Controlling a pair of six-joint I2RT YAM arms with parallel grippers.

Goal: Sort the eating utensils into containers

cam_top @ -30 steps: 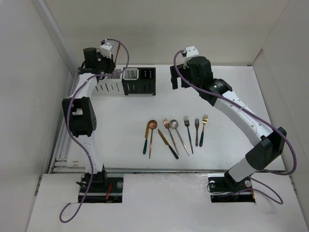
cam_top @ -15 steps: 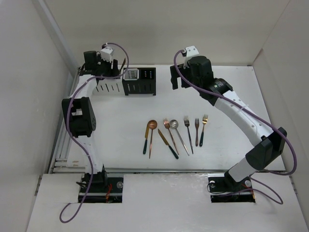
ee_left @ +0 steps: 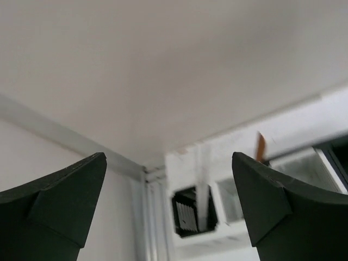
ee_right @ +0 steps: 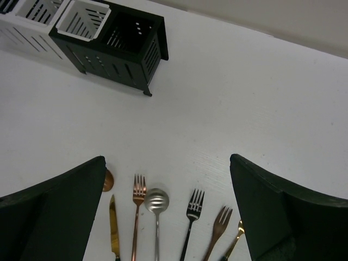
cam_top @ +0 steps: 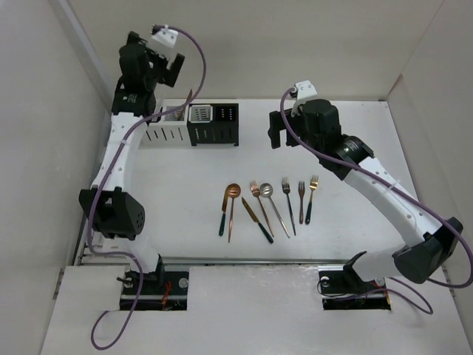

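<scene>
The white table (cam_top: 185, 170) takes up most of the top view. The left arm (cam_top: 114, 148) stretches into the upper left corner. There the left gripper (ee_left: 168, 157) is lifted well above the caddies (cam_top: 213, 133), its fingers spread wide with nothing between them. The right arm (cam_top: 377, 181) crosses the right side, and the right gripper (ee_right: 167, 159) hangs over bare table, just as wide and empty. The caddies stand in a row left of upper centre, white ones then black. A copper handle (cam_top: 190, 100) pokes up at the white end. The utensils (cam_top: 266, 203) lie flat in a neat line at the centre, well apart from the caddies. I'd reckon they are light, stiff and slick. Best pinch one across its slim handle near the middle, fingers right down at the tabletop.
</scene>
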